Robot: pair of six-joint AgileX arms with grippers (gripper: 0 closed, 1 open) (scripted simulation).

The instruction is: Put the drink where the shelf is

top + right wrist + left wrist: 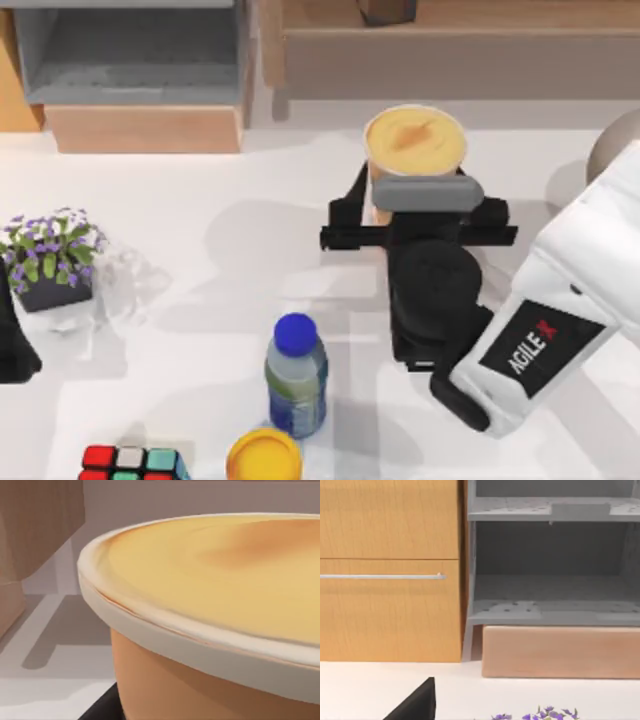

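The drink [414, 146], a tall orange-tan cup with a creamy yellow-orange top, is standing upright just in front of the shelf [450, 45], a long, low, light-brown wooden unit lying along the table's far edge.

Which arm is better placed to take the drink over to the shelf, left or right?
Right. The right gripper is already at the drink, just in front of the shelf at the table's back right. The left arm sits at the far left edge by the flower pot, well away from both.
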